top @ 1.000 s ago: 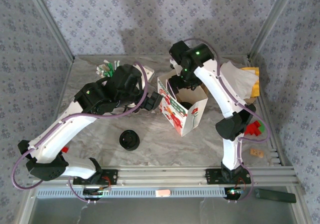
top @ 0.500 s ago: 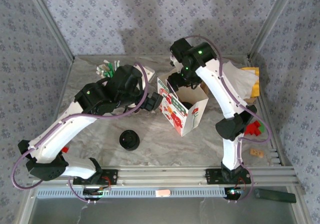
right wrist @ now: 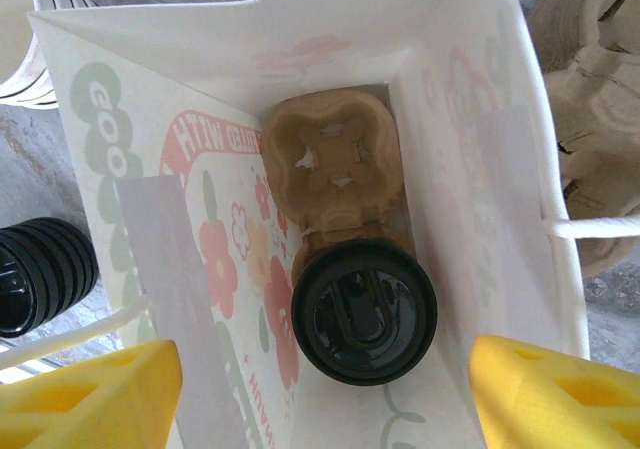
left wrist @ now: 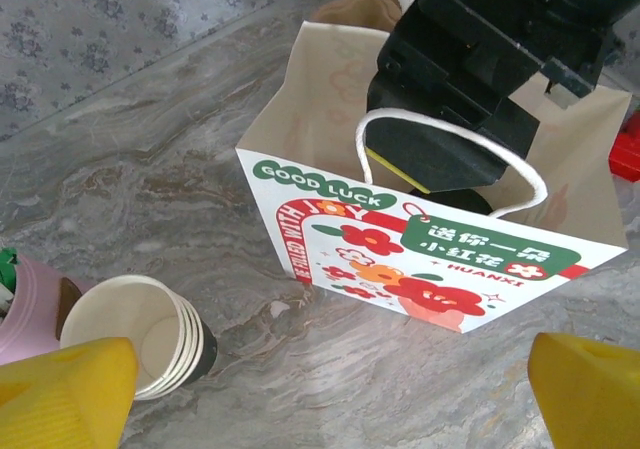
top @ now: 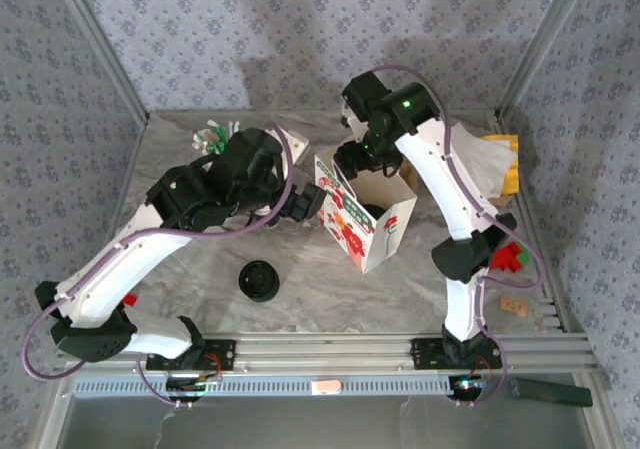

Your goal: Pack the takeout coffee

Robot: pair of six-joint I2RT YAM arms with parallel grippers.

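Sitting in a pulp tray (right wrist: 325, 159) inside the bag (right wrist: 470, 89), the coffee (right wrist: 364, 311) lies below and between the right gripper's (right wrist: 322, 394) wide-spread, empty fingers, touching neither. The left gripper (left wrist: 325, 394) gapes empty beside the bag.

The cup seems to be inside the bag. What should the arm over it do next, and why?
Probably lift the right gripper straight up out of the paper bag. The takeout coffee sits upright in the cardboard carrier at the bottom, and the jaws stand open, clear of its lid, so nothing is left to hold.
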